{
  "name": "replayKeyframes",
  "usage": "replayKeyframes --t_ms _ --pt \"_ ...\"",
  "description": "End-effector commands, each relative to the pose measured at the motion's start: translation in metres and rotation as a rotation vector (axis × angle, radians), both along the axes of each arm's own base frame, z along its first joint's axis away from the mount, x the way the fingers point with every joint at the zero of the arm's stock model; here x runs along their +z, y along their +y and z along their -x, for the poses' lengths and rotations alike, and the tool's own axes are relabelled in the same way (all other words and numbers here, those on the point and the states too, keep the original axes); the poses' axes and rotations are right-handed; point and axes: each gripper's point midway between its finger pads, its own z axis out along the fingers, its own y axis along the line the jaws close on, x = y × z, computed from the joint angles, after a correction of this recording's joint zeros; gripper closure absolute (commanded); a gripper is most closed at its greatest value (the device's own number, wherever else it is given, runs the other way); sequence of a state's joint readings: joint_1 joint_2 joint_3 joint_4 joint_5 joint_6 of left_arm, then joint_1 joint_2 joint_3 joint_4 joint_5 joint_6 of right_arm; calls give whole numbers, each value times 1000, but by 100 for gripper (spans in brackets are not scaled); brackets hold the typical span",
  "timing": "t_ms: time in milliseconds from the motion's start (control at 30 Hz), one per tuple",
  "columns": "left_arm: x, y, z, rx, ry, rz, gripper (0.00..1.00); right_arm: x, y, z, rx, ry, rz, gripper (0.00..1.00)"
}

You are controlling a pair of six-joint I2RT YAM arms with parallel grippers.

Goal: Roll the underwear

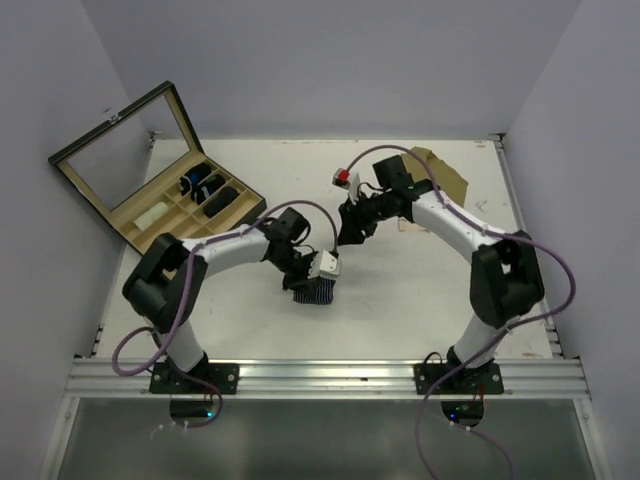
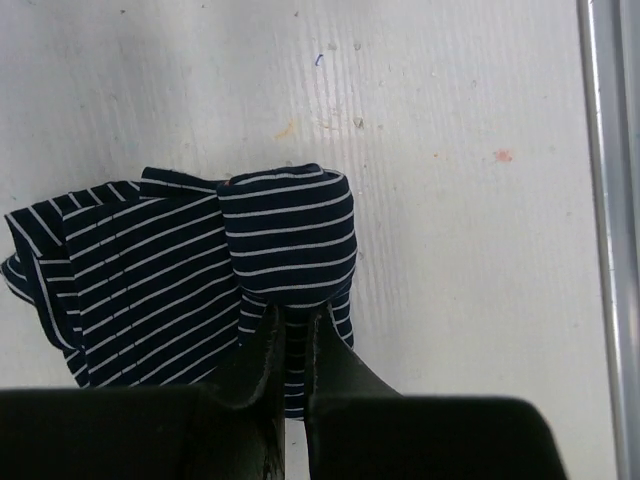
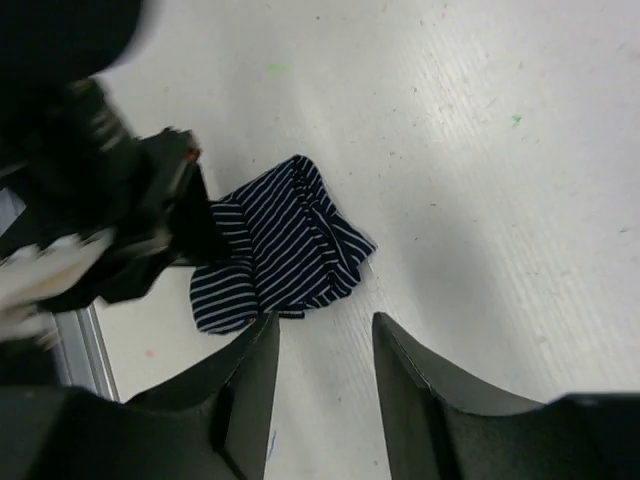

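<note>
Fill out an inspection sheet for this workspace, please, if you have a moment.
Surface: white table, lightly marked.
Job's things: striped underwear, bunched, partly folded.
Clutter: open organizer box far left, dark rolls inside; brown sheet far right.
Grippers: left gripper jaws shut on the underwear; right gripper jaws open, empty.
Cables: purple cables loop along both arms.
Surroundings: plain walls; metal rail at the near edge.

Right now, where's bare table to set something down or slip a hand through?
Free: the near-right stretch between the striped underwear and the right arm's base; also the back-centre strip between the organizer box and the cardboard scrap. Crowded: mid-table, where the left end effector pinches the underwear and the right end effector hangs open nearby.
</note>
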State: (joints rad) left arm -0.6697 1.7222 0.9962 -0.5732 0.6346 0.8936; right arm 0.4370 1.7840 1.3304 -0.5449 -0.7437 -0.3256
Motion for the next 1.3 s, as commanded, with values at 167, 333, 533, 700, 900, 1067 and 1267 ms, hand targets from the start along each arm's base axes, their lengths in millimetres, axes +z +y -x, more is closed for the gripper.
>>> replayKeyframes --t_ms 167,333,533,700,900,1067,1267 --pt "-64 58 25 74 423 -339 100 48 -27 48 128 -283 11 60" --pt "-81 60 18 78 505 -399 100 30 -22 90 285 -293 75 55" --pt "-90 54 2 85 505 -399 100 -3 16 120 453 -386 168 50" --pt "-93 53 -4 81 510 -403 100 -31 45 112 499 -479 217 48" --pt "-94 55 -7 87 498 -405 100 -53 63 106 519 -505 224 46" --pt "-93 55 -8 99 492 -392 99 -76 62 110 551 -461 241 48" --pt "-83 45 -16 134 483 -335 97 -99 61 128 618 -361 237 86"
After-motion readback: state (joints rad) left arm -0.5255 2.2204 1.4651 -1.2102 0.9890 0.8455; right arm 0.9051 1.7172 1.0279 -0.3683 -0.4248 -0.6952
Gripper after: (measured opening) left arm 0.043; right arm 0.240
